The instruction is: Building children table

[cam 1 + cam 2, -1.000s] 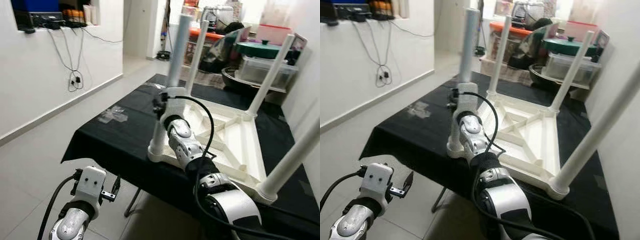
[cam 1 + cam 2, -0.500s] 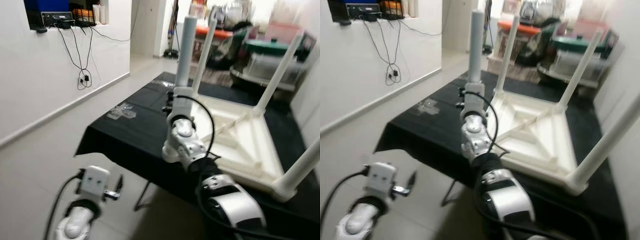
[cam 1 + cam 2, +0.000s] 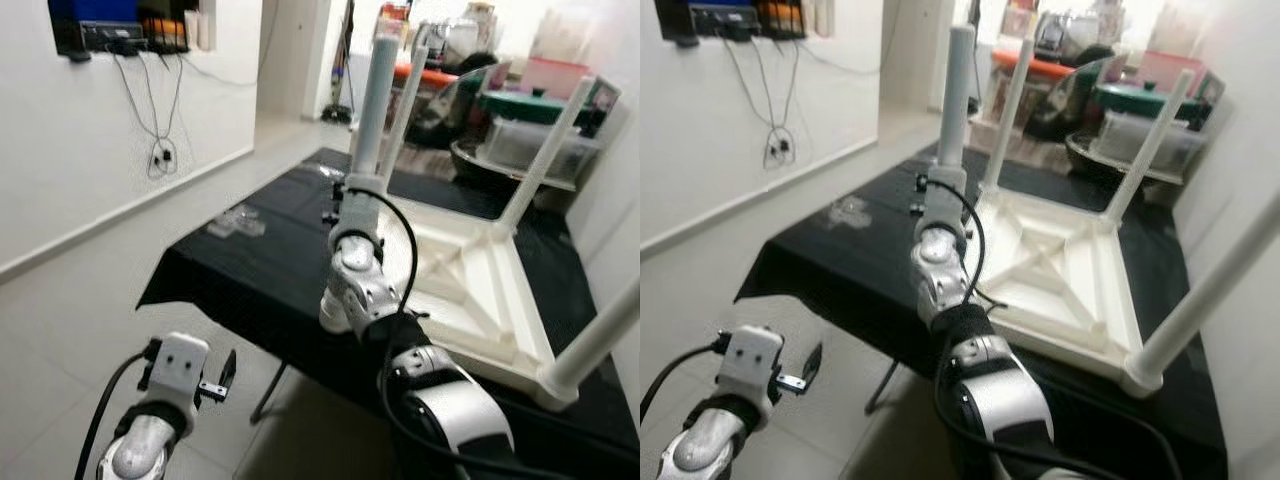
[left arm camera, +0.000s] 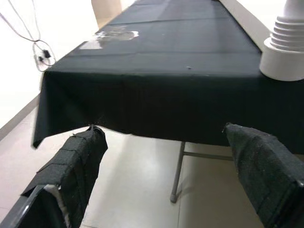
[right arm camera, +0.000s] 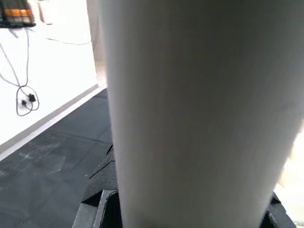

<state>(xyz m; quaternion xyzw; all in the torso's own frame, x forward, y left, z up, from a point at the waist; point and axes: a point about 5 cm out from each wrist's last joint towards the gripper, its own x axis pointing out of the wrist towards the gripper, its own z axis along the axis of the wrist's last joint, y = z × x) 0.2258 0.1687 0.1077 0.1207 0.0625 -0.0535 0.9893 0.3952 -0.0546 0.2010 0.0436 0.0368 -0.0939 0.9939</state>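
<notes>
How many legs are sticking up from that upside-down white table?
4: near-left leg, which the right gripper is at; far-left leg behind it; far-right leg; near-right leg.

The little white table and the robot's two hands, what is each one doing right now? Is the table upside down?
White table: upside down on the black cloth, four legs pointing up.
Near leg: upright, gripped low down.
Right gripper: closed around that leg.
Left gripper: open, holding nothing, low in front of the cloth's edge.
Plastic bag: lying flat on the cloth.
</notes>
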